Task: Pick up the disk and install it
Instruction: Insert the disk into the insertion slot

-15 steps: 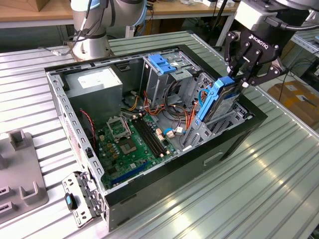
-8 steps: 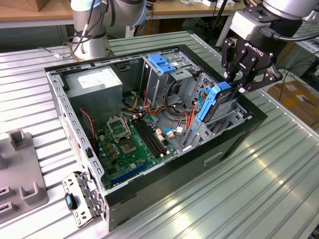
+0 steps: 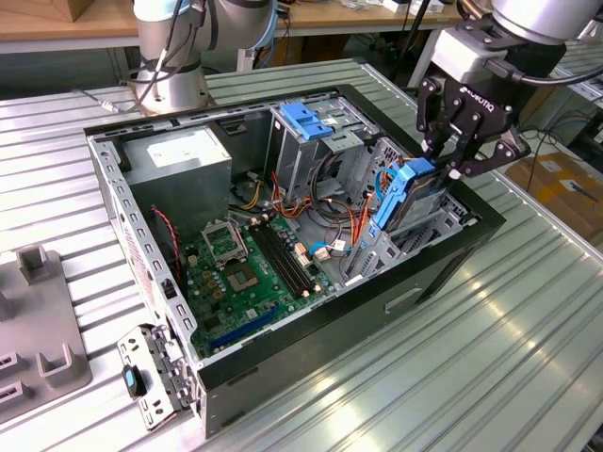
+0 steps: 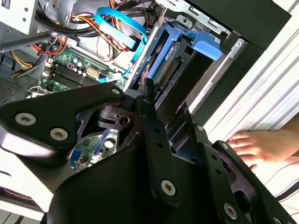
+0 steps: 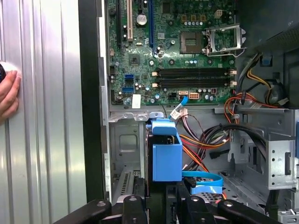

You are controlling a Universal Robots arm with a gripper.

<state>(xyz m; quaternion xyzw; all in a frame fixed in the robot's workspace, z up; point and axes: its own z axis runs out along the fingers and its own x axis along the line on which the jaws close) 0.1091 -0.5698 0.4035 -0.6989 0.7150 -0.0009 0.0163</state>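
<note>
A ribbed metal worktop (image 3: 528, 330) carries an open computer case (image 3: 429, 282). Wooden benches (image 3: 57, 24) stand behind, and a person's hand (image 5: 8, 93) rests on the worktop beside the case. The disk (image 3: 415, 193) is a flat silver drive clipped in a light-blue plastic frame, standing on edge and tilted. The jaws are closed narrowly on its upper end, 1 on each side. The rest of it reaches below them into the drive bay (image 3: 367, 256) at the case's corner.
</note>
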